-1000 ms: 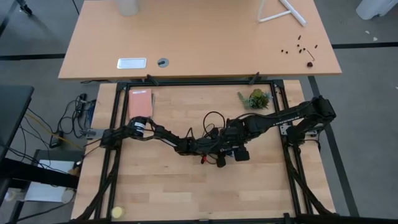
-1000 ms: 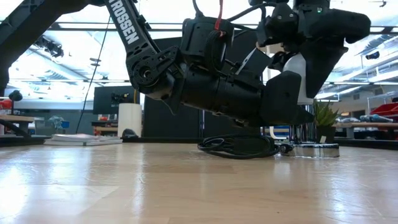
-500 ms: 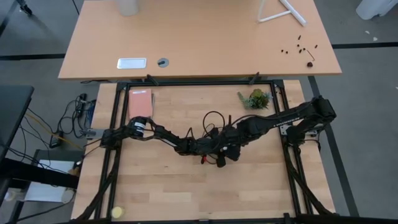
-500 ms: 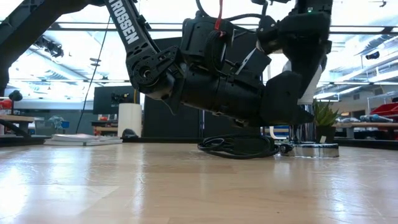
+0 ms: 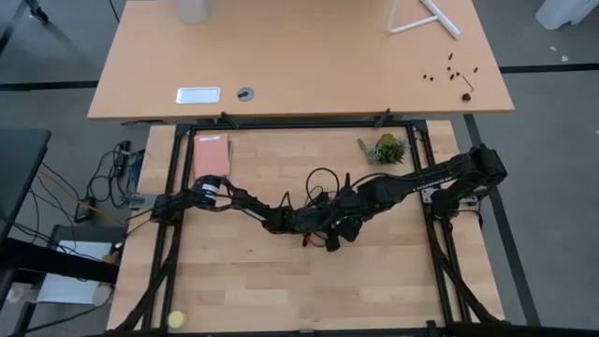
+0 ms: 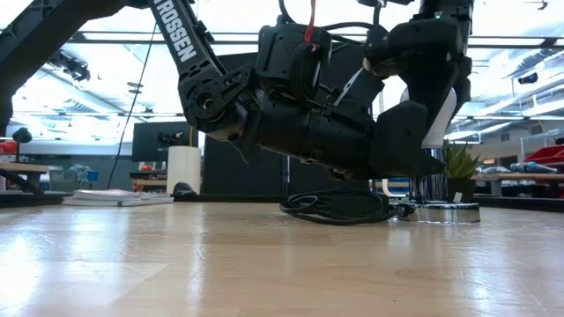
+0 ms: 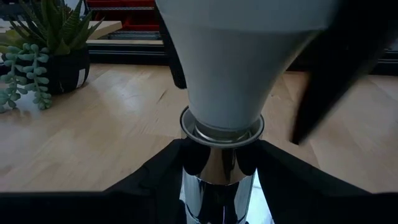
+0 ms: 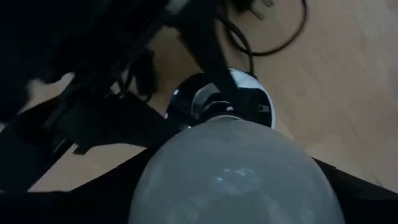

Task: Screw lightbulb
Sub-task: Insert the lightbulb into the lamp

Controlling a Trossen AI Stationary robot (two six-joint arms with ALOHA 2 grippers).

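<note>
Item: lightbulb (image 7: 239, 68), white, pear-shaped, standing upright with its screw base seated in the chrome socket (image 7: 217, 177) at mid-bench (image 5: 281, 290). We are judging it light, smooth, slippery and fragile; best taken gently around the widest part of the glass. Left gripper (image 7: 219, 163) is clamping the socket's neck, steadying it. Right gripper (image 8: 233, 214) is straddling the glass from above; we cannot tell whether it is gripping or letting go

A light wood desk (image 5: 243, 281) carries a potted plant (image 5: 386, 148); nearby, a socket base (image 6: 448, 211) and coiled black cord (image 6: 339, 209).
</note>
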